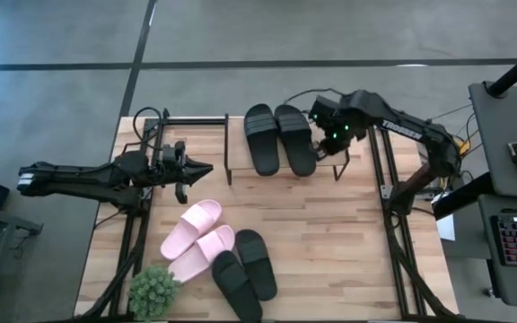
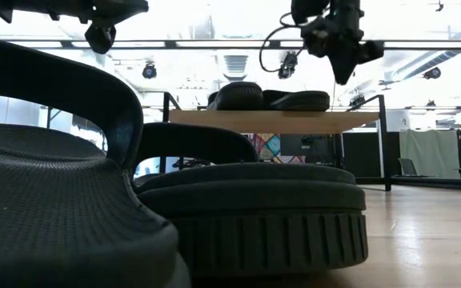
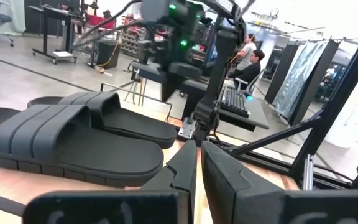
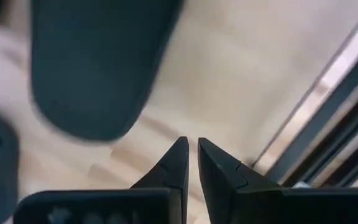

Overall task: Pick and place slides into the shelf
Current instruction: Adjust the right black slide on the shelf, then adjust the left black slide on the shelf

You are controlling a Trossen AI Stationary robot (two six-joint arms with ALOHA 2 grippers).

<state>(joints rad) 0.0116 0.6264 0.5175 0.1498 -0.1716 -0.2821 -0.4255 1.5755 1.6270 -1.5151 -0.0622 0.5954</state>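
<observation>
black slides (image 1: 279, 137) on shelf (image 1: 240, 170), right hand (image 1: 323, 144) just beside, clenched empty

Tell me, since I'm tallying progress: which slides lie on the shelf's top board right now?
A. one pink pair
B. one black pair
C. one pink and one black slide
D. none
B: the high view shows two black slides side by side on the shelf, while the pink pair and two more black slides lie on the table.
</observation>
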